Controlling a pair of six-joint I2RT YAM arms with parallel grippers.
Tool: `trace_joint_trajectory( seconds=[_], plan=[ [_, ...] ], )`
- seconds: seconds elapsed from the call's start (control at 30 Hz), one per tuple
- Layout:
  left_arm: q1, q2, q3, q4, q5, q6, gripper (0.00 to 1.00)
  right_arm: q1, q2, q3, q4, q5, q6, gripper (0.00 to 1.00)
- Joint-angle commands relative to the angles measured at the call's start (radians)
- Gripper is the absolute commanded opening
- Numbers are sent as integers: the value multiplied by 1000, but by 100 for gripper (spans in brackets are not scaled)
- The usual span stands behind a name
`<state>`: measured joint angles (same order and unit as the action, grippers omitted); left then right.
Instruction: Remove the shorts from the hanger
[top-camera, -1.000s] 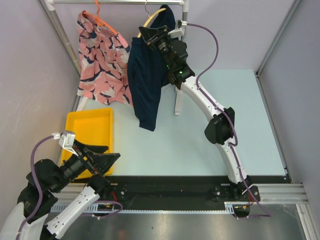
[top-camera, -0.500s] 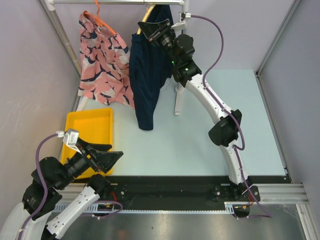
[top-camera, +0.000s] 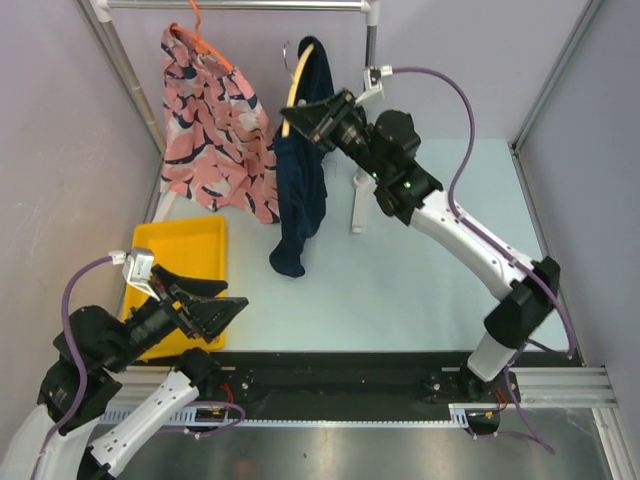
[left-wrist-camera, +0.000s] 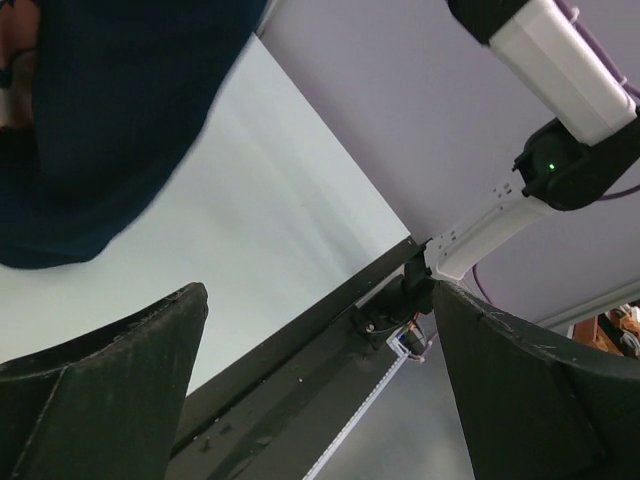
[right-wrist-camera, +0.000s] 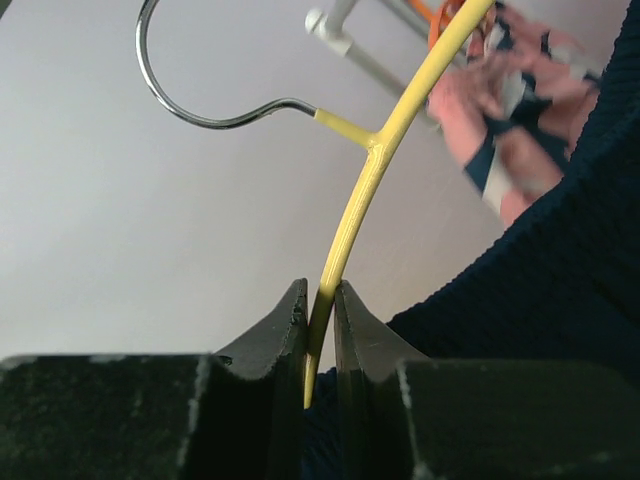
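R pincer (right-wrist-camera: 320, 300) pinches yellow hanger (right-wrist-camera: 365, 185) by its arm, near the end. Navy shorts (top-camera: 300, 180) drape over it, hem dangling above surface (top-camera: 420, 260); hook apart from rail (top-camera: 250, 5). Pink print shorts (top-camera: 210, 130) hang on orange hanger (top-camera: 210, 48). L pincer (left-wrist-camera: 320, 290) spread wide, gripping nothing, near yellow bin (top-camera: 180, 260).

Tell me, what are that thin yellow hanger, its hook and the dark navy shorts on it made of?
The thin yellow hanger looks like smooth, glossy plastic, perhaps plastic-coated wire: even colour, slight shine. Its grey hook looks like bare metal wire, glinting. The dark navy shorts look like soft matt knit cloth: fine ribbing shows up close, and they hang limp.
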<state>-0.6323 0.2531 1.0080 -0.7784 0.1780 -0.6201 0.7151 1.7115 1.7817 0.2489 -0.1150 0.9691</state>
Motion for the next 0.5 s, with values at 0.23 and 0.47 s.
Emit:
trace_joint_trajectory(
  seconds=[0.23,0.47],
  plan=[
    [5,156,46,160,159,2,100,67,-315,-326,-57,-8,-55,0],
    [3,356,12,290,273,-66,96,80,-398,-442,-238,2,-177,0]
  ],
)
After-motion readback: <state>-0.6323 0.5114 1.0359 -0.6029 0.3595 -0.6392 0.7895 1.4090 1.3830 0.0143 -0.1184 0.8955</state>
